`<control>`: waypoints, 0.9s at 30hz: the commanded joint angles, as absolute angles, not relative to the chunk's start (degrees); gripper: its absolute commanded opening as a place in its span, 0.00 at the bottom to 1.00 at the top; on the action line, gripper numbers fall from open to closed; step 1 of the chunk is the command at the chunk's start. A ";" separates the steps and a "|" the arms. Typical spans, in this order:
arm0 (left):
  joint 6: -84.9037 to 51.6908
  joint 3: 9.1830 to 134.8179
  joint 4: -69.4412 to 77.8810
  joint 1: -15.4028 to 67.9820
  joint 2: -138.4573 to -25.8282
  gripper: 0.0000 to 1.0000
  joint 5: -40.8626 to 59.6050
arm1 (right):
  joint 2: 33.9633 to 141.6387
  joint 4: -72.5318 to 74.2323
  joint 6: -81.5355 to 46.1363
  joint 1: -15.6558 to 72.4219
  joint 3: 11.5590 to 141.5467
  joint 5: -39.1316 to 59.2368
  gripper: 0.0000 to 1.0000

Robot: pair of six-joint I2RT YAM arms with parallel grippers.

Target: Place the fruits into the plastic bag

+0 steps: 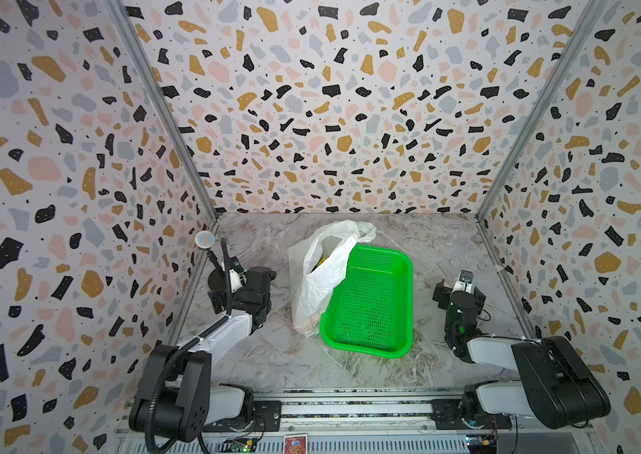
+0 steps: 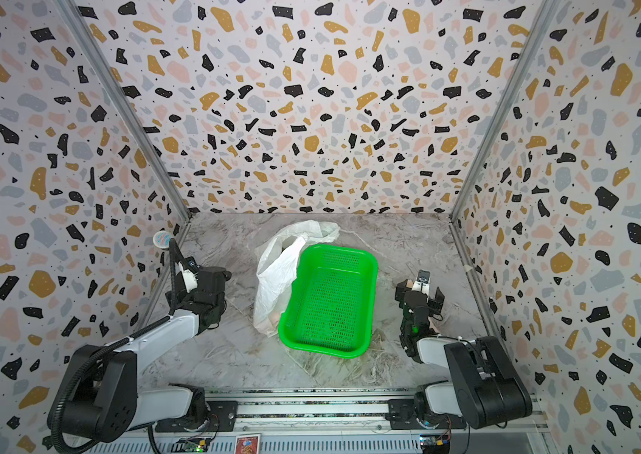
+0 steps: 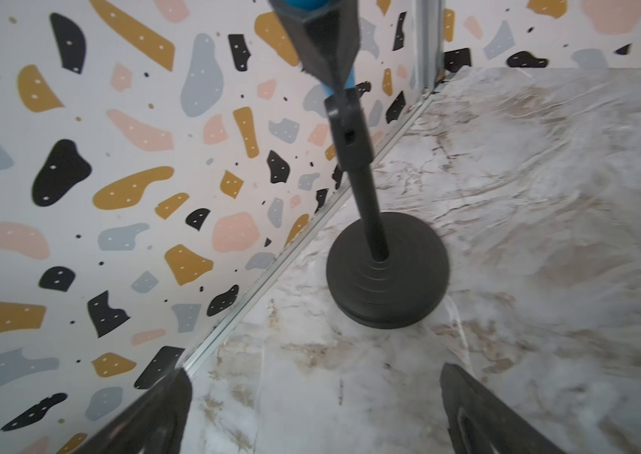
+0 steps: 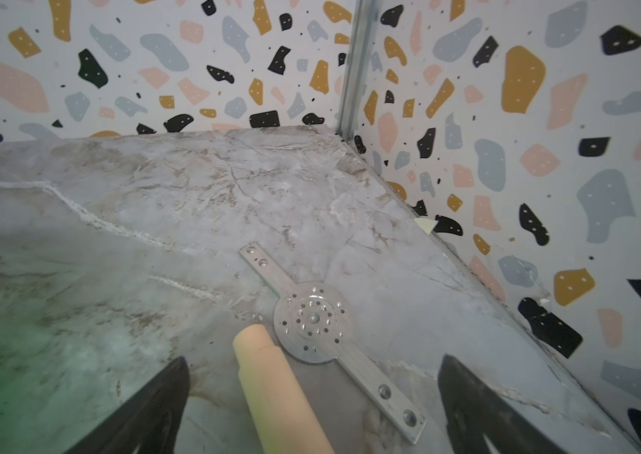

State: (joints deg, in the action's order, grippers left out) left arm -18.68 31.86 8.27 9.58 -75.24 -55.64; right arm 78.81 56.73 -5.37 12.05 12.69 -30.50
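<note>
The plastic bag point(image 1: 313, 291) is standing mid-table, leaning on the left side of the green tray point(image 1: 373, 306). Thin, crinkly and translucent white, it is likely sagging easily, so its handle loops look best to grip. 1 yellow fruit point(image 1: 324, 259) is showing inside. The left gripper point(image 3: 313, 393) and right gripper point(image 4: 313, 359) are gaping wide, empty.

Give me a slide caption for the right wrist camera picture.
Open right end effector over a beige wooden peg and a metal bracket on the marble tabletop.
</note>
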 commanded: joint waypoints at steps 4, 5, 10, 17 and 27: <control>-14.37 26.56 29.10 8.61 -78.66 1.00 -60.78 | 82.69 65.99 -1.37 6.89 13.32 -12.56 0.99; -13.84 25.97 31.37 8.59 -79.38 0.99 -60.50 | 84.11 68.90 -1.68 6.06 12.40 -10.83 0.99; -8.99 24.35 42.20 8.13 -81.83 1.00 -56.41 | 84.53 69.95 -1.36 6.09 11.85 -10.62 0.99; -1.12 15.65 63.99 7.87 -83.00 1.00 -44.26 | 84.55 70.20 -1.02 6.35 11.71 -11.07 0.99; 0.18 14.63 65.97 7.21 -83.10 0.99 -39.03 | 84.40 70.82 -0.62 7.11 11.33 -12.09 0.99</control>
